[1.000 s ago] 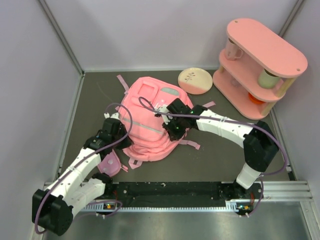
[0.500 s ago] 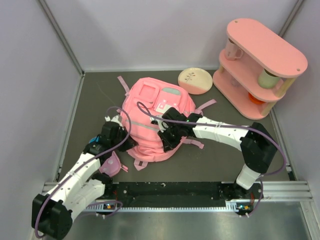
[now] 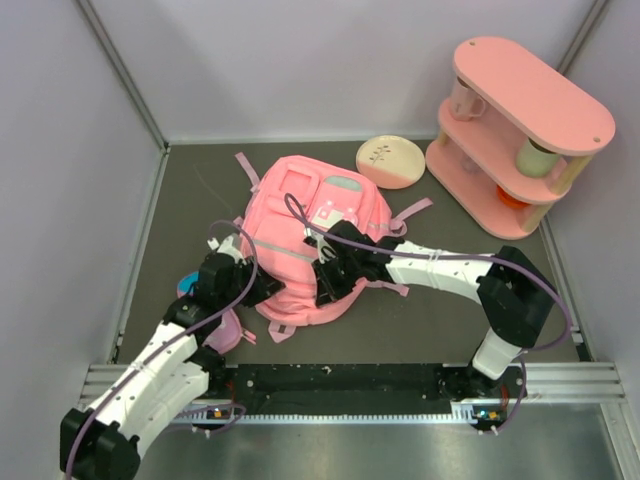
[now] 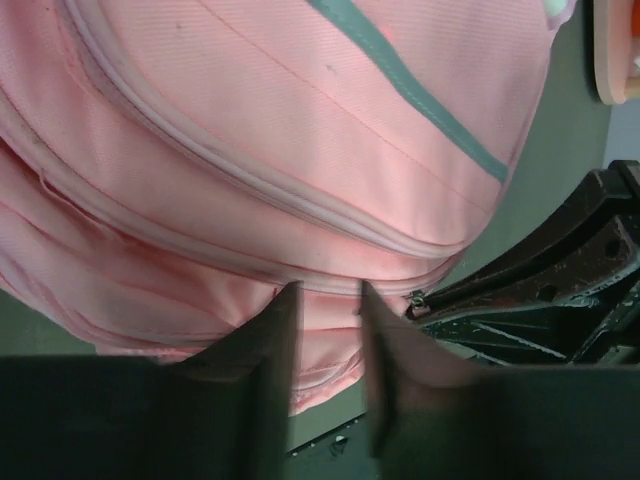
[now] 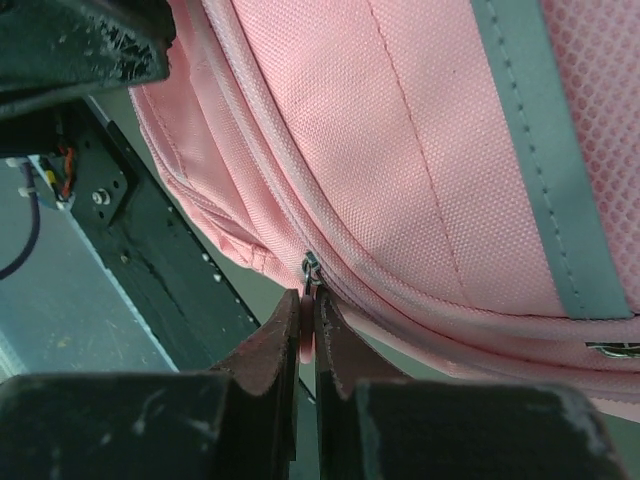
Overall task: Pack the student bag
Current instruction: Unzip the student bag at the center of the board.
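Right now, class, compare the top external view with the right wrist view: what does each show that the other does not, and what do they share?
Only the top external view shows the whole student bag, the pink shelf, the round plate and the small pink pouch. Only the right wrist view shows the zipper pull, pinched in the shut right hand. Both views show the bag's pink fabric and its grey stripe.

The student bag (image 3: 285,235) — soft pink, grey-striped — lies front-up on the dark table (image 3: 450,310), straps splayed.
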Tool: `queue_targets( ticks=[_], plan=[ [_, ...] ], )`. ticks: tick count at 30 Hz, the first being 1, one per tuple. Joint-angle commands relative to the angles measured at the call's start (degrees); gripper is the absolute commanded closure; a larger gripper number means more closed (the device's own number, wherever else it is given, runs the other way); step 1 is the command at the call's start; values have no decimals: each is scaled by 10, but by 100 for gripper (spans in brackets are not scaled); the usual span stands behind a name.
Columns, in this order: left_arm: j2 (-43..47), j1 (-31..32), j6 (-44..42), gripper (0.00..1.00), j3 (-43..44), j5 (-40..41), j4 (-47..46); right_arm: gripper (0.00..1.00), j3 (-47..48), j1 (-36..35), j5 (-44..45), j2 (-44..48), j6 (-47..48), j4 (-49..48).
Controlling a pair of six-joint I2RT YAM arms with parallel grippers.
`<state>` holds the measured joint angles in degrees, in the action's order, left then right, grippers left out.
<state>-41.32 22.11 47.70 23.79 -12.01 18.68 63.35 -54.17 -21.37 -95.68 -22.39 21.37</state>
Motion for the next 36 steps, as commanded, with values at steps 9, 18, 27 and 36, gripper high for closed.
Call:
queue_targets(
  ticks=[9, 18, 27, 36],
  plan=[
    [107, 7, -24, 21, 33, 198, 140, 100, 16, -16, -31, 16, -50, -78],
    [40, 5, -23, 15, 77, 297, 203, 100, 6, -14, 4, 23, -56, -66],
    [39, 1, -42, 54, 14, 196, 85, 100, 1, -6, -3, 34, -50, -65],
    [37, 1, -9, 100, -52, 75, -29, 100, 35, -40, -17, 16, -53, -63]
  ],
)
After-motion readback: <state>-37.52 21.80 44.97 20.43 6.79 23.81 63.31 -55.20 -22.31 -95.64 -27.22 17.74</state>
